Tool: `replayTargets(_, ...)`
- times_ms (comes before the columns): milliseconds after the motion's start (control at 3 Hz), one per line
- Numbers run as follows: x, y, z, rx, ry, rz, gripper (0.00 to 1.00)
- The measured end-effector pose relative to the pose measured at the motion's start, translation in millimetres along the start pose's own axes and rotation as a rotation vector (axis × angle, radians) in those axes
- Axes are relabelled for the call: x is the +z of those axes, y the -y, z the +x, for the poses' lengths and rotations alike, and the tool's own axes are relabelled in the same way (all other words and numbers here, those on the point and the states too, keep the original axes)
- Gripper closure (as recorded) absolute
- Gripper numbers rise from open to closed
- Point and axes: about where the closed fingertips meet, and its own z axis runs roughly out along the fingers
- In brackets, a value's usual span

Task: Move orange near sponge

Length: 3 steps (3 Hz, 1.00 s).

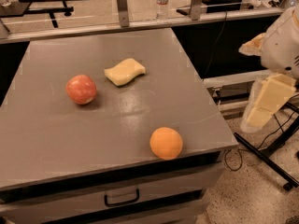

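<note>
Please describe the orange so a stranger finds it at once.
On the grey table, look near the front right corner, toward the claw beyond the edge. The orange is smooth, evenly bright; the apple is mottled red, the sponge flat.

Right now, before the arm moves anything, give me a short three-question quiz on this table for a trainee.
1. True or false: the orange lies near the front edge of the table, apart from the sponge.
2. Which lies nearer the sponge? A) the orange B) the apple C) the water bottle
3. Fill in: in the camera view, the tool hangs beyond the table's ____ edge, touching none of the three things on it.

Key: 1 true; 2 B; 3 right.
</note>
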Motion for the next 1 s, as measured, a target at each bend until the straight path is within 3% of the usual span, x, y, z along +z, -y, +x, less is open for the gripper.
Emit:
replayTargets(667, 63.2, -37.7, -41.0, -0.126, 0.207, -0.088, 0.00)
replayTargets(1000, 87.2, -61.1, -57.7, -0.173, 0.316, -0.179, 0.00)
